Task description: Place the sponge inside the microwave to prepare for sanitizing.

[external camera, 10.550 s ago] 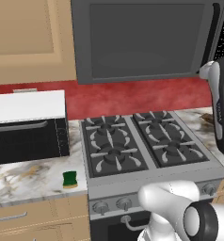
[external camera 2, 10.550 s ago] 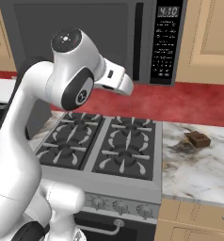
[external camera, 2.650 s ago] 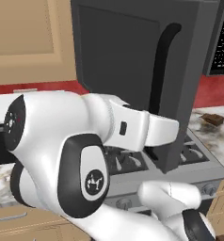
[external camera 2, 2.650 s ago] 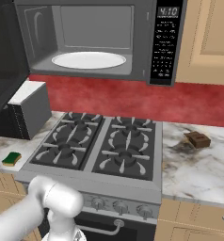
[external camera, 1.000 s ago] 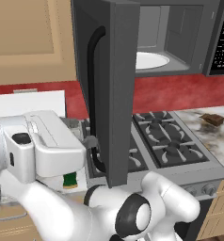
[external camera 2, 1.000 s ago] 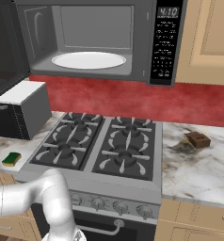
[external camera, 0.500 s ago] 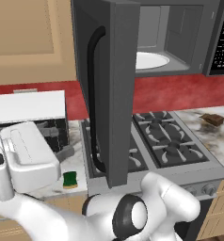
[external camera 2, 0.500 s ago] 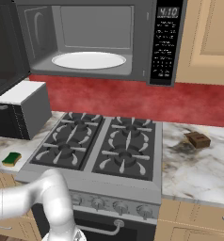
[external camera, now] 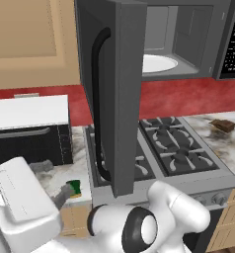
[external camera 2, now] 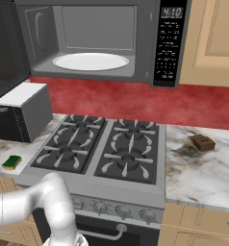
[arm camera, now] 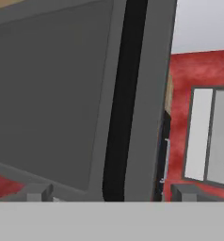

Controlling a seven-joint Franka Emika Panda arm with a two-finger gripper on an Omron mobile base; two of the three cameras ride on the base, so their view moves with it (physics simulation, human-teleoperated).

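Observation:
The microwave hangs above the stove with its door swung wide open and a white round plate inside. The green-and-yellow sponge lies on the marble counter left of the stove. In the left base view my gripper hangs low at the left, open, one finger appearing close to the sponge and nothing held. In the hand view the open gripper faces the door's black handle.
A black oven box with a white top stands on the counter left of the stove. A small brown object lies on the counter at the right. The open door juts out over the stove's left side.
My hand has dropped lower and to the left, away from the door handle and back toward my base. The door stays open and the sponge has not moved.

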